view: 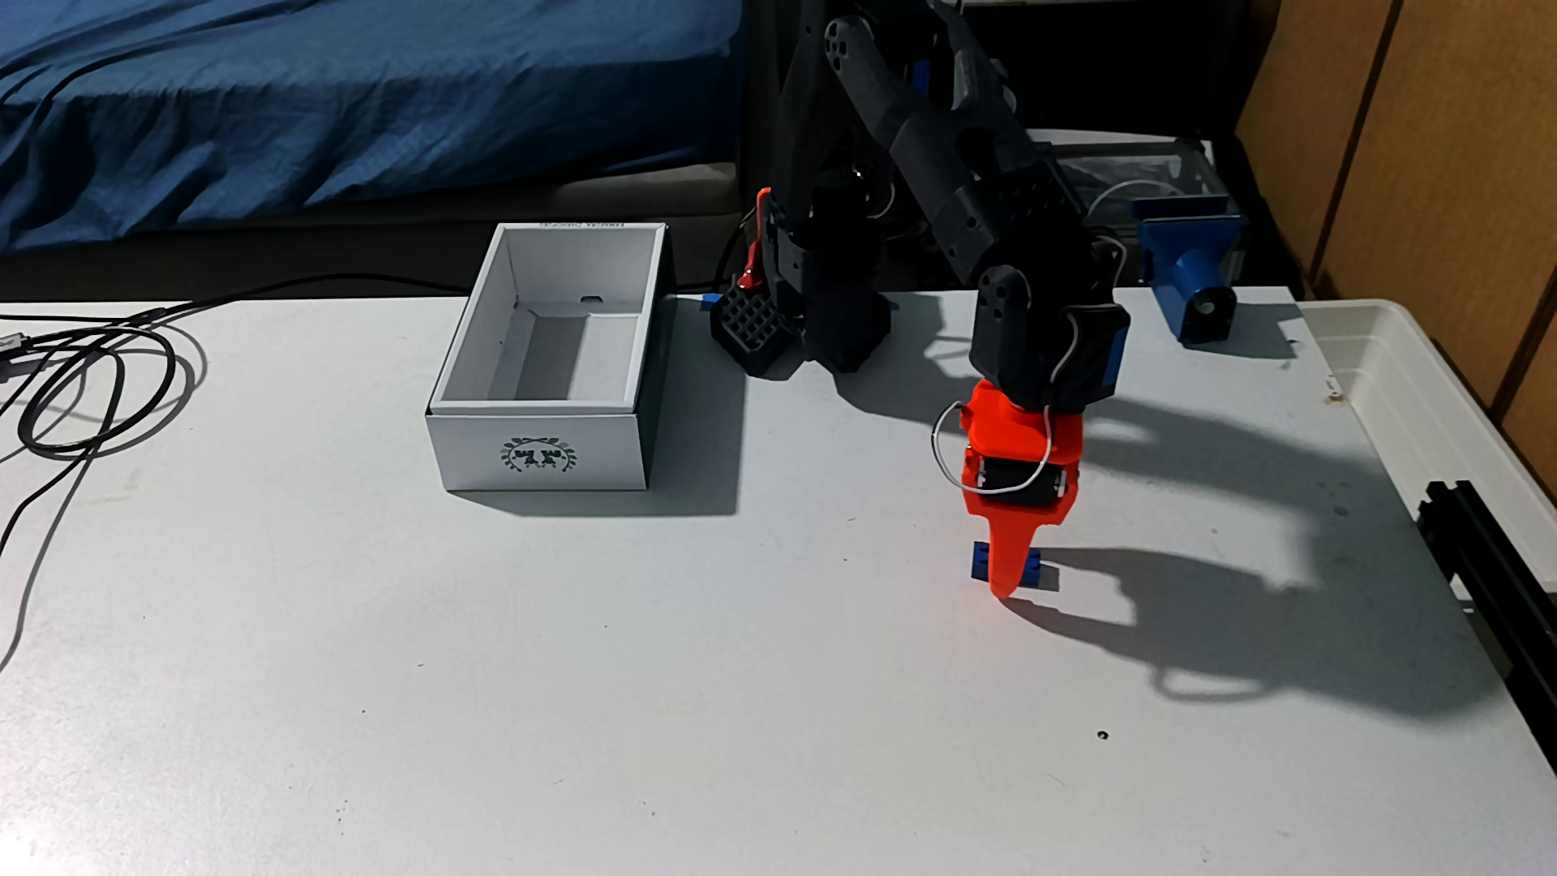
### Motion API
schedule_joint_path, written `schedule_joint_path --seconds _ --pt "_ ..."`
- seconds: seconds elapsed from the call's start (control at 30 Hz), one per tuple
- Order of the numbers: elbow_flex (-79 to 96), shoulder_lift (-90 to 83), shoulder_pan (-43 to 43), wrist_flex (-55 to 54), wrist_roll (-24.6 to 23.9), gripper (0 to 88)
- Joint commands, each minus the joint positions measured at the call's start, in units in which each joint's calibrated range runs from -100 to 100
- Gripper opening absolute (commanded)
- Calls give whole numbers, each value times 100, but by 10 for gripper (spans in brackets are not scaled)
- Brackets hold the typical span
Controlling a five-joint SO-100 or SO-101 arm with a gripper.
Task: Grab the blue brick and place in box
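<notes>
The blue brick (980, 563) lies on the white table right of centre, and only its two ends show on either side of an orange finger. My orange gripper (1008, 587) points straight down at the brick, with its near finger (1011, 547) in front of the brick's middle and its tip at table level. The other finger is hidden behind, so I cannot tell whether the jaws are closed on the brick. The box (472, 446), white cardboard with a dark wreath emblem on its near short side, stands open-topped and empty-looking well to the left of the gripper.
The black arm base (830, 324) is clamped at the table's back edge, between box and gripper. Coiled black cables (93, 379) lie at the far left. A blue bracket (1192, 269) sits back right, beside a translucent tub (1432, 371) and a black rail (1491, 556).
</notes>
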Motion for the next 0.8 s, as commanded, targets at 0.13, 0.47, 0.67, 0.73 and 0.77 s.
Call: schedule_joint_path --seconds 0.13,0.47,0.67,0.73,0.77 --pt "-102 82 -107 -41 -2 50" --pt "-146 -87 130 89 82 8" --pt "-847 -924 695 1269 219 8" --pt "-1087 -1280 1089 1631 424 8" --pt "-1202 -1449 1289 1795 545 8"
